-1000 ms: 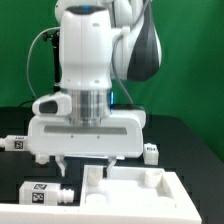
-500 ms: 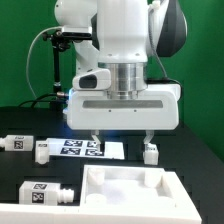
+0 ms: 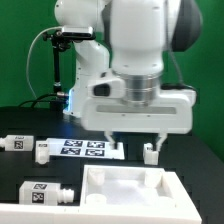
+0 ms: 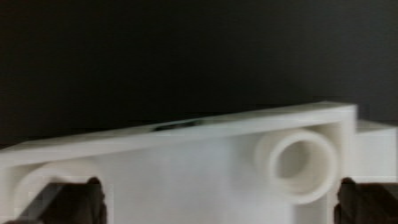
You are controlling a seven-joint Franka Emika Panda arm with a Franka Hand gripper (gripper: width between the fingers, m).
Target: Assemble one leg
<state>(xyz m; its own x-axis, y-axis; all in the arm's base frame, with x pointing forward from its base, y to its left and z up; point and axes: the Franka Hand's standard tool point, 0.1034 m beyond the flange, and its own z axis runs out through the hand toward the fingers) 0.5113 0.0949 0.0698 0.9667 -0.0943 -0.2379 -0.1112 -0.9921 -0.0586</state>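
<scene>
My gripper point(image 3: 136, 146) hangs open and empty above the table, over the far edge of the wide white panel point(image 3: 125, 188). A small white leg point(image 3: 150, 153) with a tag stands just beside my finger on the exterior view's right. More legs lie at the left point(image 3: 15, 143), point(image 3: 41, 151) and at the front left point(image 3: 45, 193). In the wrist view the panel point(image 4: 178, 165) with a round socket point(image 4: 299, 160) fills the space below my gripper point(image 4: 217, 205). The dark fingertips point(image 4: 63, 200) stand wide apart with nothing held between them.
The marker board point(image 3: 88, 147) lies flat on the black table behind the panel. A black stand with cables point(image 3: 62, 70) rises at the back left. A green wall closes the back.
My gripper has moved toward the exterior view's right, from over the panel's left part to near the standing leg on the right. It stays open. The parts have not moved.
</scene>
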